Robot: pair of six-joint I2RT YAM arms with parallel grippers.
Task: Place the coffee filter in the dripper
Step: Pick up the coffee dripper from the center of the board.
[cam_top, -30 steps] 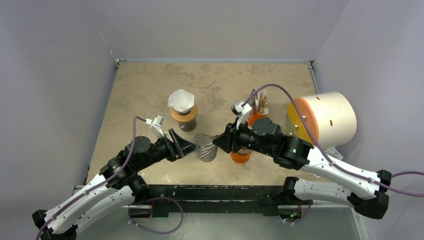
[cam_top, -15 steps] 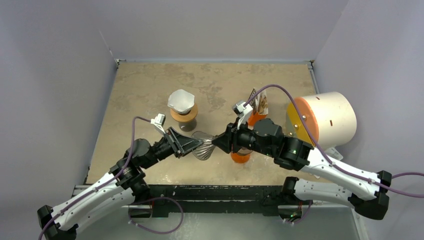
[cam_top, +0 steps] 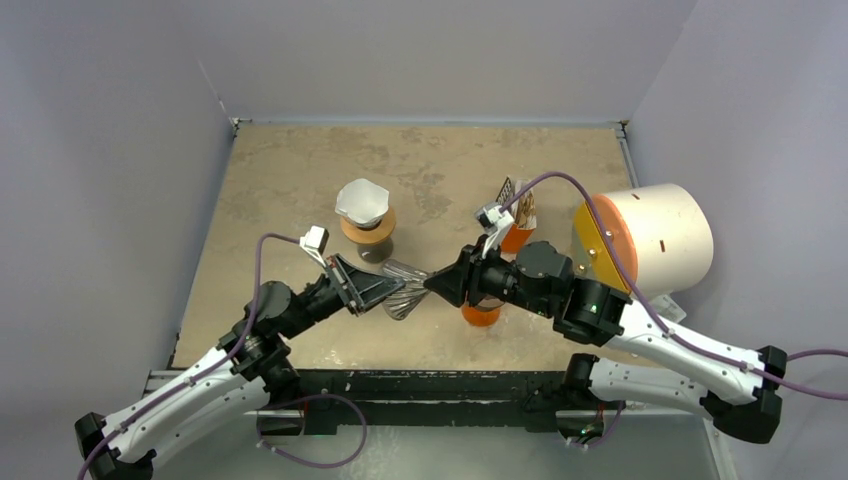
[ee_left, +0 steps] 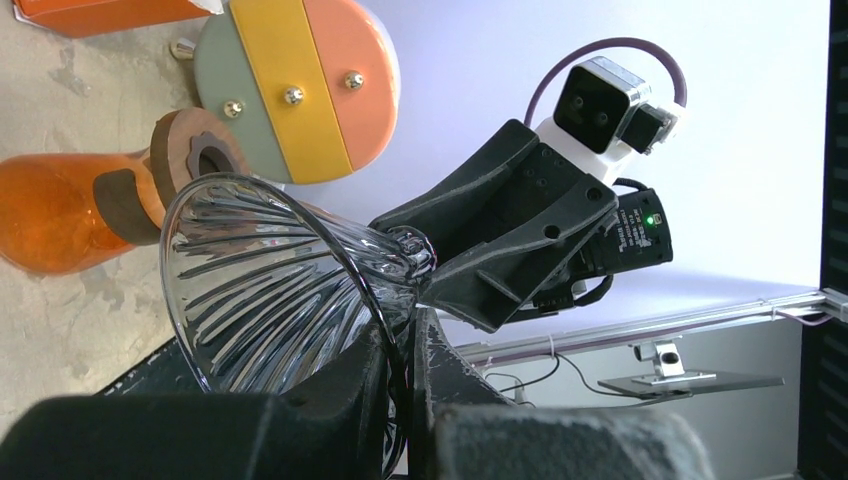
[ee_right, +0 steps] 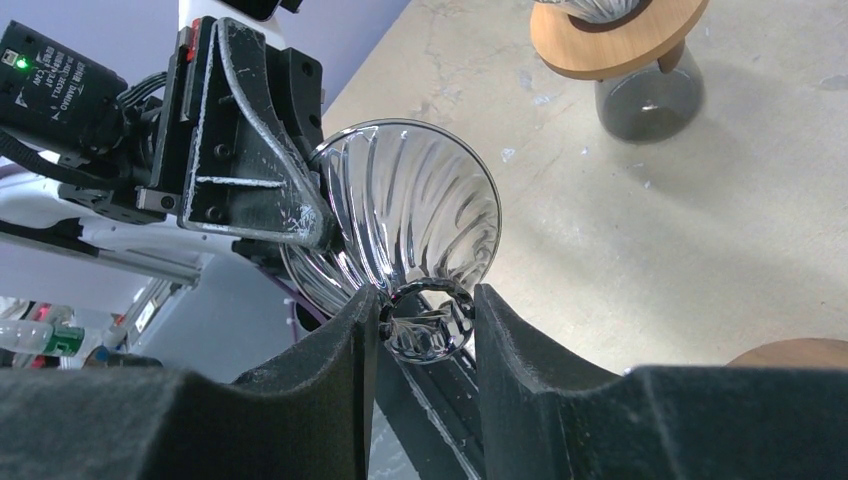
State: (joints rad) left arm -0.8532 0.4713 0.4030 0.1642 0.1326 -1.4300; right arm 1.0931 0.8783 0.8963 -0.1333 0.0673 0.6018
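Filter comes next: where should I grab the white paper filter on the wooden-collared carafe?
Probably pinch the paper filter by its raised rim, from above, one finger inside: it stands mouth-up, and the wooden collar hides its tip.

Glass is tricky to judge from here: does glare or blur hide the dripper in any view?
Left wrist: dripper ribs sharp, bright glints on the rim, left fingers dark and soft. Right wrist: streaky reflections, shape readable, right fingers blurred. Top external: dripper small, nearly see-through.
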